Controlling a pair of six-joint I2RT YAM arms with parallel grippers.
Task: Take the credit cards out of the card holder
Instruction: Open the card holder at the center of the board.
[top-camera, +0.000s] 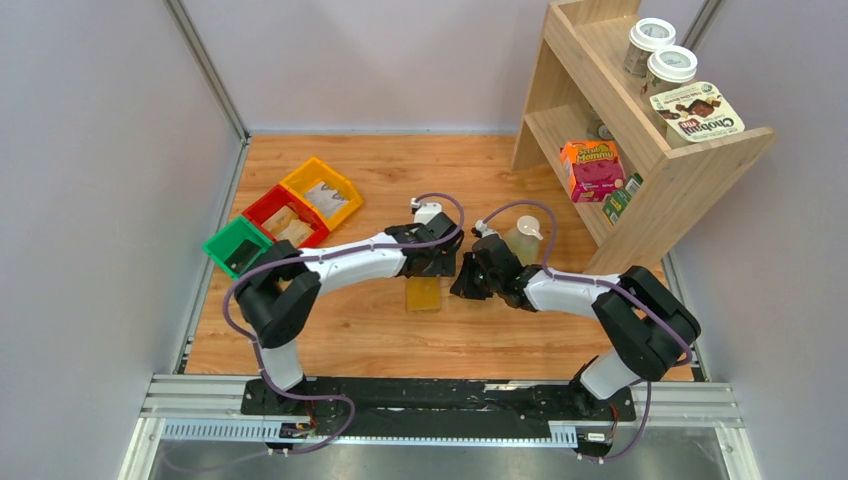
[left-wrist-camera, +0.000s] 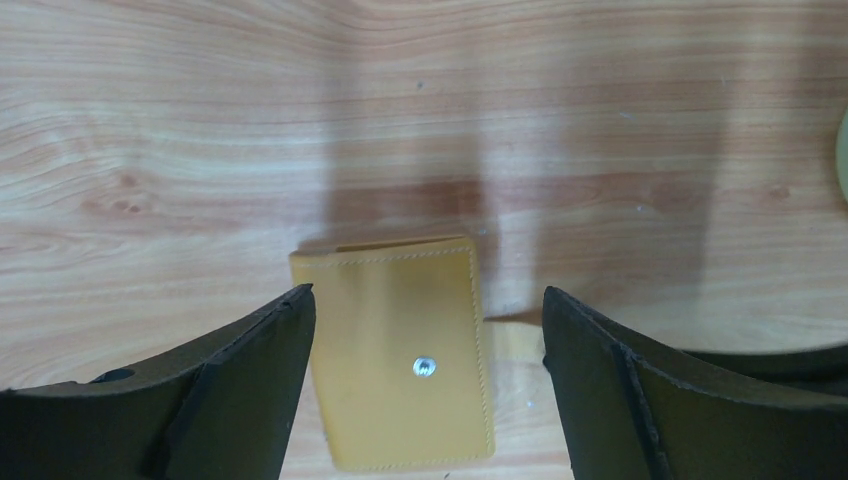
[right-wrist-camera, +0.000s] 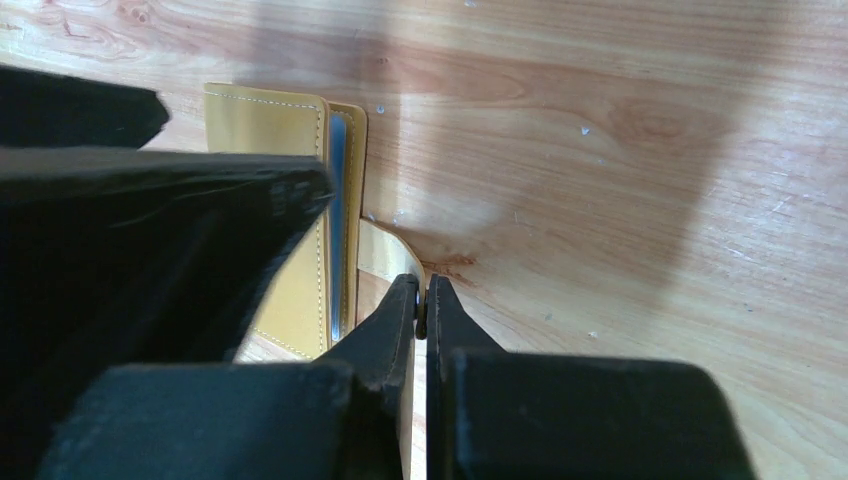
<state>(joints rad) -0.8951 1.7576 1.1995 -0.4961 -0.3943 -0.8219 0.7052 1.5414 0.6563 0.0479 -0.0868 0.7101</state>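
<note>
From above, both arms reach in to the middle of the wooden table (top-camera: 350, 340), and the card holder (top-camera: 423, 294) lies flat there, just under their tips. The left gripper (top-camera: 430, 268) hangs over the holder's far end, and the right gripper (top-camera: 460, 285) comes in low at its right side. A yellow bin (top-camera: 300, 172), a red bin (top-camera: 268, 197) and a green bin (top-camera: 222, 238) sit in a slanting row off to the far left, well apart from the wallet. A small bottle (top-camera: 522, 240) stands just behind the right gripper, and a wooden shelf unit (top-camera: 690, 160) with cups and boxes is at the far right. From the left wrist, the left gripper (left-wrist-camera: 428, 296) is spread wide, one dark finger on each side of the card holder (left-wrist-camera: 400, 400) and neither touching it. The holder is folded shut with its silver snap (left-wrist-camera: 424, 367) facing up, and a pale strip of the snap tab (left-wrist-camera: 512, 342) pokes out to its right. From the right wrist, the right gripper (right-wrist-camera: 421, 295) has its jaws pressed tight together, and they look to be nipping the free end of the snap tab (right-wrist-camera: 385, 250), which runs from the card holder (right-wrist-camera: 265, 125) to the fingertips. The wallet's edge gapes a little, and a thin blue-grey sliver of the credit cards (right-wrist-camera: 340, 190) shows between the yellow leaves, inside the holder. A big black shape covers the left of this view; it is the left gripper.
</note>
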